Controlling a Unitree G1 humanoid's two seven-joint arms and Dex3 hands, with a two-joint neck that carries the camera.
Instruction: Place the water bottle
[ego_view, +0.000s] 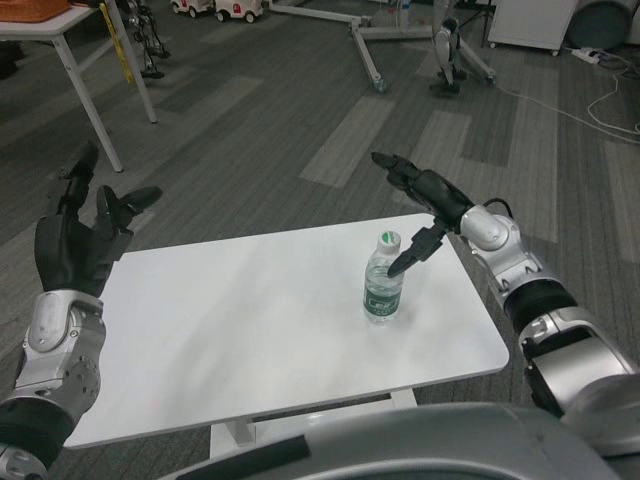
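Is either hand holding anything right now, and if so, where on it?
Nothing is held. The water bottle stands upright on the white table; the right hand is open beside its cap, fingers spread. The left hand is open at the table's left edge.

A robotics lab or test hall: grey striped carpet tiles (300, 110), a white metal wheeled gantry frame (372, 45), a small dark humanoid robot (447, 50) standing beneath it, white cables (600, 100) trailing across the floor.

Clear glossy plastic water bottle (383, 285); smooth matt white table (250, 330); brushed silver metal forearms, grey carpet floor (300, 110)
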